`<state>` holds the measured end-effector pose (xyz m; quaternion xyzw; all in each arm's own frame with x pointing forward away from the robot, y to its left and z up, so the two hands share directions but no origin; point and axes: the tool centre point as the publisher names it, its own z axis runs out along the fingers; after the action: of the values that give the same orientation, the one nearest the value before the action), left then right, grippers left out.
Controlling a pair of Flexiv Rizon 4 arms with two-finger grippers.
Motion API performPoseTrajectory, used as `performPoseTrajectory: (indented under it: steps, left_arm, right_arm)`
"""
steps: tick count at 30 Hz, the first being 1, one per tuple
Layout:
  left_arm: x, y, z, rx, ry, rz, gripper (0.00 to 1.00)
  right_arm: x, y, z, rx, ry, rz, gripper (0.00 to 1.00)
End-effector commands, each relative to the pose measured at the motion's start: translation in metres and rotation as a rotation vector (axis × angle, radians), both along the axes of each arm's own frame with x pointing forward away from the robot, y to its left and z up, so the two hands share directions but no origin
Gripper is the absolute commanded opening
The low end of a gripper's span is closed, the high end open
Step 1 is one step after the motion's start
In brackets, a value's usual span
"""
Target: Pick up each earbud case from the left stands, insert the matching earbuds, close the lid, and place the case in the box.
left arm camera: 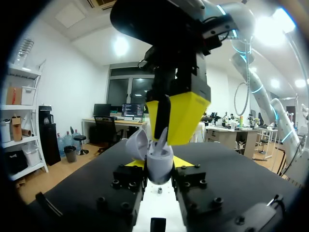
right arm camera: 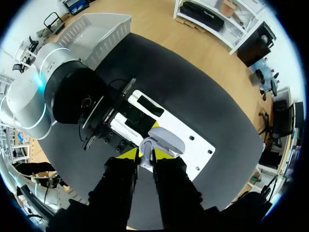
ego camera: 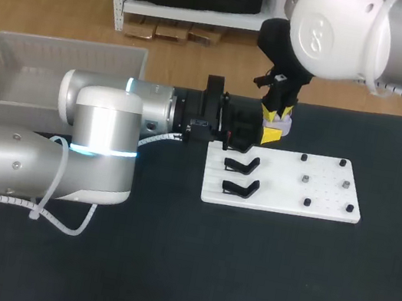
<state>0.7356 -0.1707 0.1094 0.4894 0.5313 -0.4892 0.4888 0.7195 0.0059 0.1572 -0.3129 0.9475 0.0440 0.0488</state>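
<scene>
A pale lavender earbud case (left arm camera: 160, 166) with its lid (left arm camera: 137, 144) swung open sits between the fingers of my left gripper (left arm camera: 159, 180), which is shut on it from both sides. In the head view the case (ego camera: 283, 124) is held at the white board's far left corner, with my left gripper (ego camera: 270, 131) lying level. My right gripper (ego camera: 276, 114) comes down from above onto the case. Its yellow fingertips (left arm camera: 186, 116) hang right over the open case. A slim pale earbud (right arm camera: 146, 155) is pinched between them in my right gripper (right arm camera: 146, 158).
The white board (ego camera: 316, 206) carries two black stands (ego camera: 244, 164) (ego camera: 239, 188) on its left half and several small black pegs on its right half. A white basket (ego camera: 51, 70) stands at the table's far left, behind my left arm.
</scene>
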Motion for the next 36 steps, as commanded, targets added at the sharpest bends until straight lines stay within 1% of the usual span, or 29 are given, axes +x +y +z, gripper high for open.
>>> performPoseTrajectory:
  steps: [1, 6, 13, 19, 23, 28, 32, 34, 36]
  left_arm:
    - [0.000, 0.000, -0.001, -0.002, -0.002, 0.002, 0.00]
    - [0.000, 0.000, -0.001, -0.002, -0.002, 0.002, 0.00]
    - [0.000, 0.000, -0.001, -0.002, -0.002, 0.002, 0.00]
    - [0.000, 0.000, -0.001, -0.002, -0.002, 0.002, 0.00]
    - [0.000, 0.000, -0.001, -0.002, -0.002, 0.002, 0.00]
    - [0.000, 0.000, -0.001, -0.002, -0.002, 0.002, 0.00]
    - [0.000, 0.000, -0.001, -0.002, -0.002, 0.002, 0.00]
    - [0.000, 0.000, -0.001, -0.002, -0.002, 0.002, 0.00]
    - [0.000, 0.000, -0.001, -0.002, -0.002, 0.002, 0.00]
  right_arm:
    - [-0.001, -0.002, 0.002, -0.013, -0.002, 0.008, 0.00]
    - [-0.002, -0.003, 0.008, -0.041, 0.013, 0.047, 0.00]
    - [-0.003, -0.003, 0.015, -0.070, 0.010, 0.079, 0.00]
    - [-0.007, -0.001, 0.018, -0.127, 0.021, 0.136, 0.00]
    - [-0.009, 0.001, 0.023, -0.152, 0.030, 0.180, 0.00]
    - [-0.009, 0.003, 0.029, -0.178, 0.026, 0.206, 0.00]
    - [-0.007, 0.004, 0.032, -0.215, 0.042, 0.214, 0.00]
    - [-0.007, 0.004, 0.033, -0.233, 0.071, 0.207, 0.00]
    - [-0.007, 0.005, 0.031, -0.261, 0.081, 0.207, 0.00]
